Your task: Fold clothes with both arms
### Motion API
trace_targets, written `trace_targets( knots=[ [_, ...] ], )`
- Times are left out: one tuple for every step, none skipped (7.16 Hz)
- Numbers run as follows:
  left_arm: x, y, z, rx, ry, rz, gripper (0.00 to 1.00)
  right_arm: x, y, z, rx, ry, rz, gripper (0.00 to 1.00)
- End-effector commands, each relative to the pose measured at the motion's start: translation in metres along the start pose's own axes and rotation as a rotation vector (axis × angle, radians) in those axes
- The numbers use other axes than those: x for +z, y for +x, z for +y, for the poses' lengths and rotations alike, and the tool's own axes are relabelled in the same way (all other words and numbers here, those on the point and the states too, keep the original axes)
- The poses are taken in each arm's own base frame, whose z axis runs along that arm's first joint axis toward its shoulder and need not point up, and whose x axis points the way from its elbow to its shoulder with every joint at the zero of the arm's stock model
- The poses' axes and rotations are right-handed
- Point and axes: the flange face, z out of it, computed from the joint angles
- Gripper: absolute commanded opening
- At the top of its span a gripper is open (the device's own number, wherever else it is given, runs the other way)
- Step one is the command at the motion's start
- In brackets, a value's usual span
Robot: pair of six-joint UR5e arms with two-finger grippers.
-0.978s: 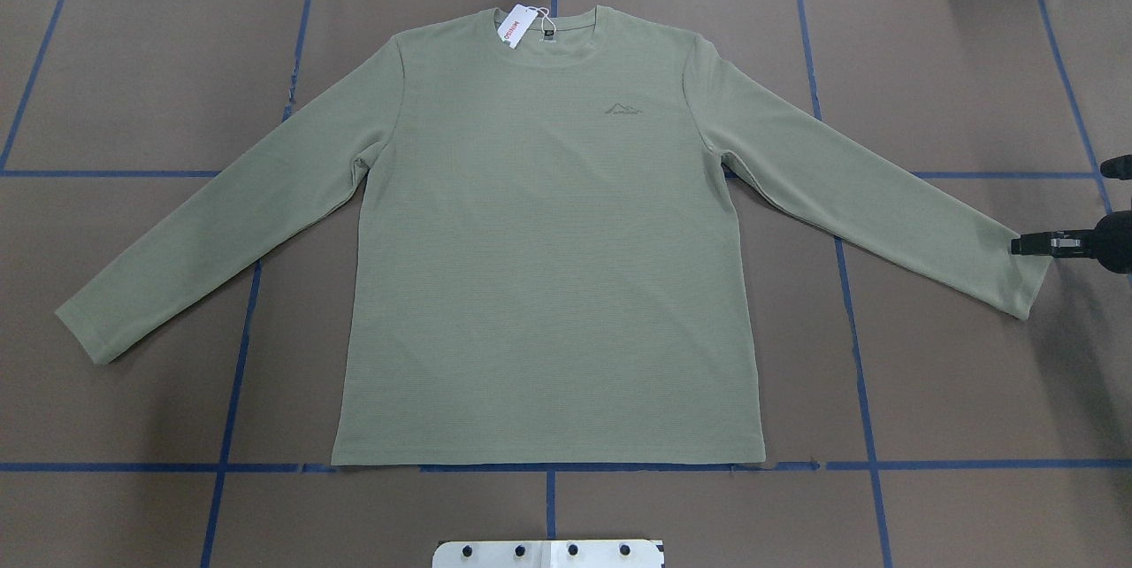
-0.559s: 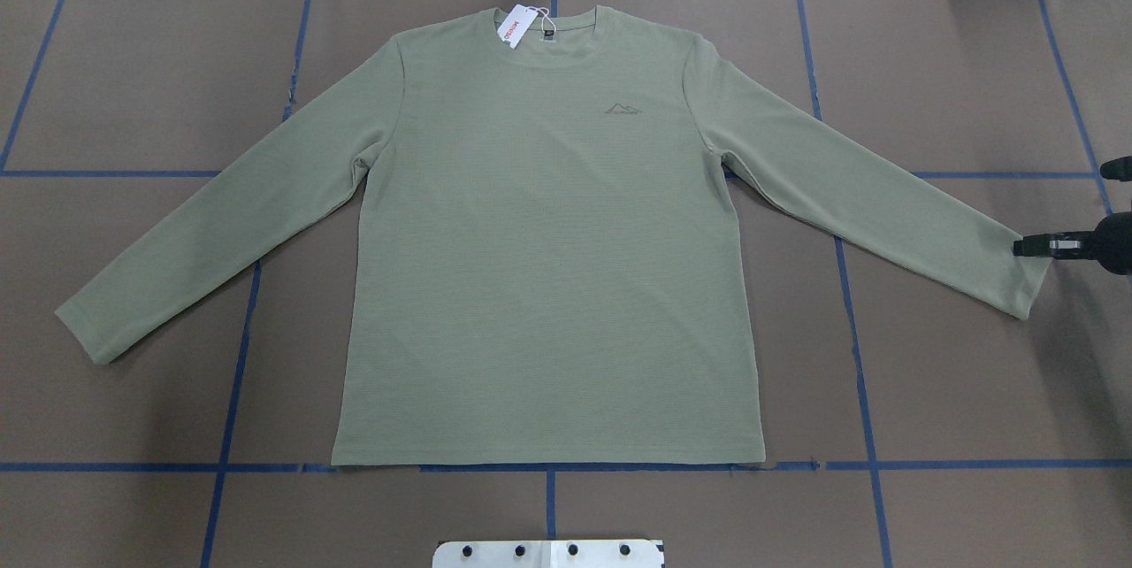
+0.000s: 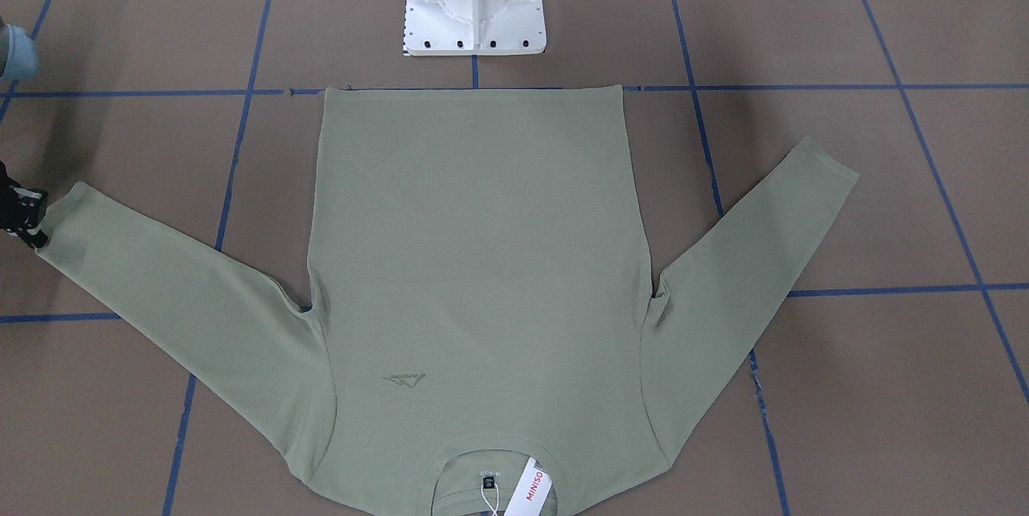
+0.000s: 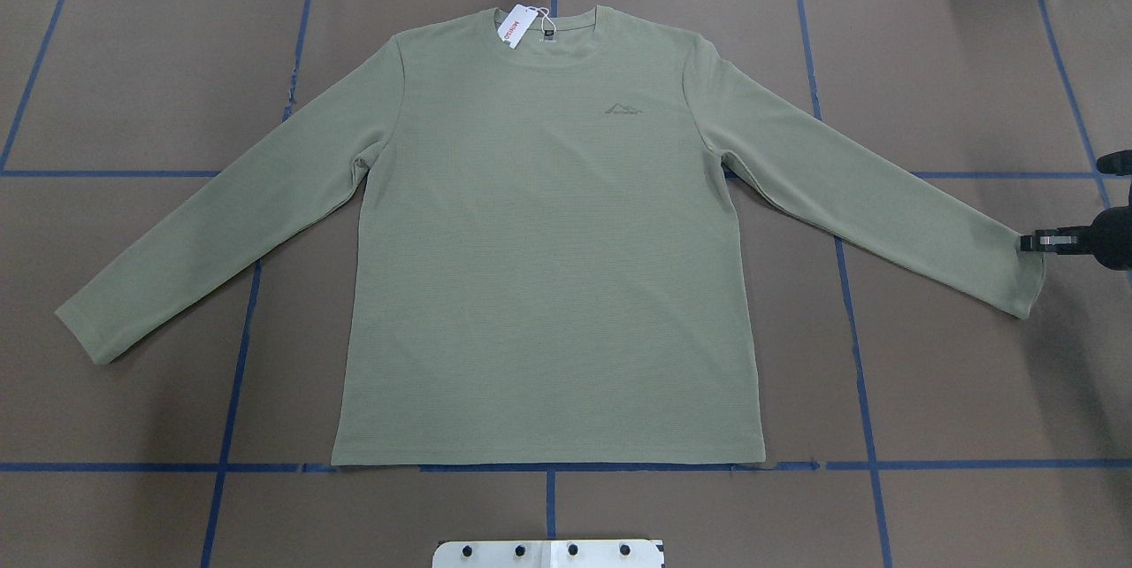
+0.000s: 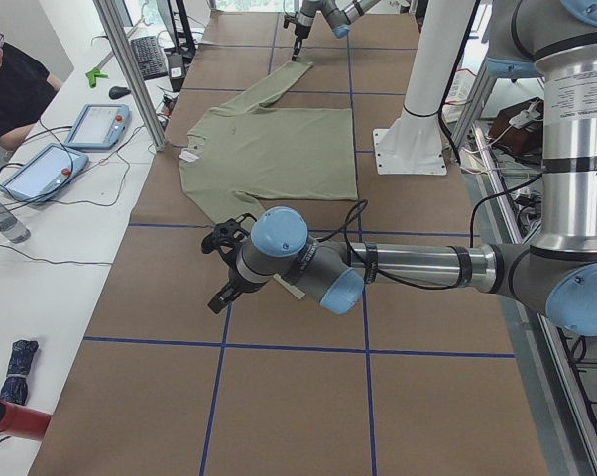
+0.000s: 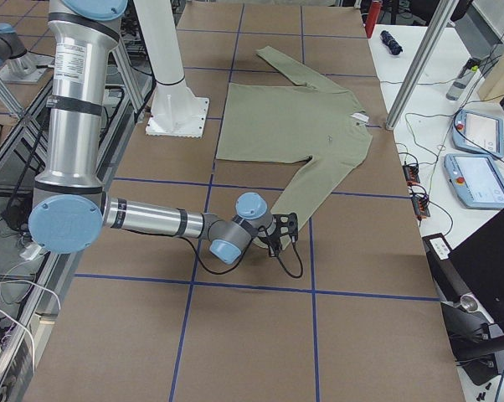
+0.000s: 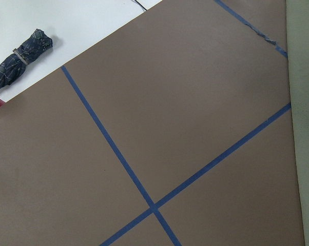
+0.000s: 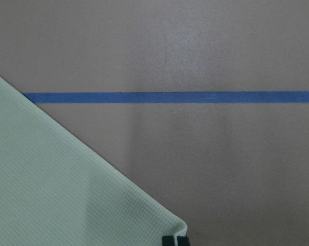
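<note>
The right gripper (image 4: 1028,241), at the right edge of the overhead view, has its fingertips (image 8: 169,240) close together at the cuff of the shirt (image 4: 548,267); whether they clamp cloth cannot be told. The left gripper (image 5: 217,270) hangs above the table (image 4: 133,64), wide open. The shirt lies flat at frame centre, collar toward the top.

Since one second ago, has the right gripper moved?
Barely. In the overhead view the right gripper has stayed at about the same spot.
</note>
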Motion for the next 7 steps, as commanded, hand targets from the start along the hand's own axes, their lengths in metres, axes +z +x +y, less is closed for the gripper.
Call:
trace_targets(
  knots=[
    [0.0, 0.0, 0.0, 0.0, 0.0, 0.0, 1.0, -0.017, -0.022, -0.01, -0.011, 0.016, -0.038, 0.0],
    [0.0, 0.0, 0.0, 0.0, 0.0, 0.0, 1.0, -0.035, -0.045, -0.024, 0.011, 0.005, -0.021, 0.0],
    [0.0, 0.0, 0.0, 0.0, 0.0, 0.0, 1.0, -0.06, -0.083, -0.041, 0.039, -0.017, 0.027, 0.0],
    [0.0, 0.0, 0.0, 0.0, 0.0, 0.0, 1.0, -0.089, -0.121, -0.055, 0.062, -0.028, 0.069, 0.0],
    [0.0, 0.0, 0.0, -0.003, -0.001, 0.0, 1.0, -0.115, -0.172, -0.084, 0.081, -0.037, 0.104, 0.0],
    [0.0, 0.0, -0.001, -0.003, 0.0, 0.0, 1.0, -0.131, -0.233, -0.127, 0.147, -0.026, 0.16, 0.0],
    [0.001, -0.001, 0.0, -0.007, -0.002, 0.0, 1.0, -0.135, -0.315, -0.154, 0.208, -0.026, 0.204, 0.0]
  ],
)
